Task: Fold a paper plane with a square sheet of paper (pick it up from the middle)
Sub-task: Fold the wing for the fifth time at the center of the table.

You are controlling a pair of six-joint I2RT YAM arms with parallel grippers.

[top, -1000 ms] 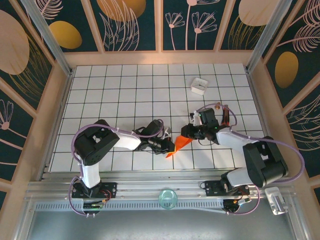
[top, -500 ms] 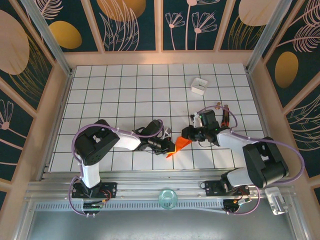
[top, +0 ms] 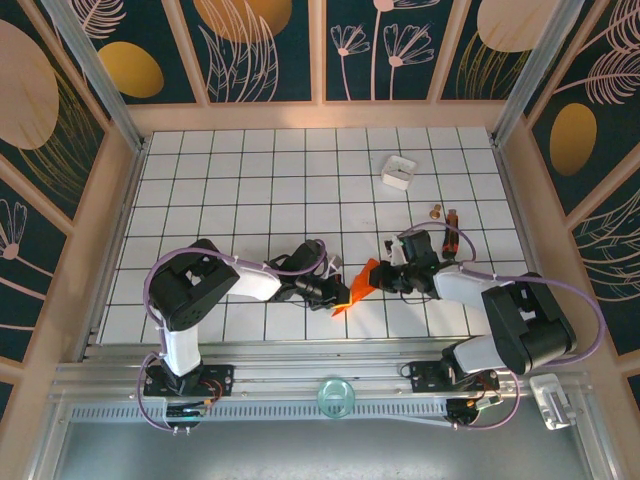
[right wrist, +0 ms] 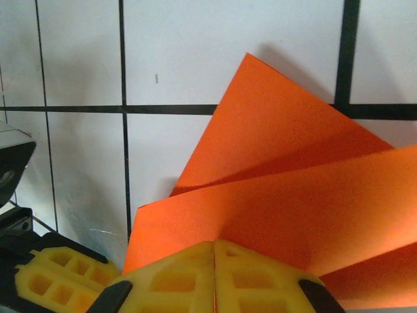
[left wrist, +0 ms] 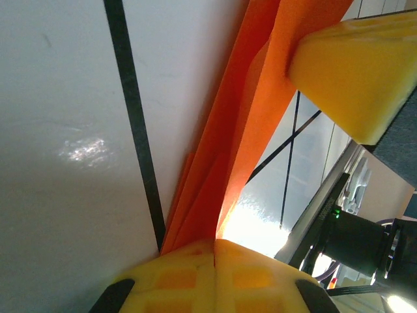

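Orange-red folded paper sheet [top: 357, 289] sits just off the white gridded table [top: 250, 180], a little past the arm bases and slightly right of centre, and both arms have it. Left gripper [top: 333, 290] is clamped on its 9 o'clock edge: in the left wrist view the yellow pads meet with the layers wedged in the seam. Right gripper [top: 386, 278] is pinched tight on the 3 o'clock side, with layers fanning out from its closed pads. I read this as mid-fold, a crease being set. The next move calls for one side letting go to re-grip while the other pins the layers, or they slip. Long axis runs from 7 o'clock to 1 o'clock, narrow tip at 7, toward the bases. Farther off at 1 o'clock, a small white box [top: 397, 172] sits well apart.
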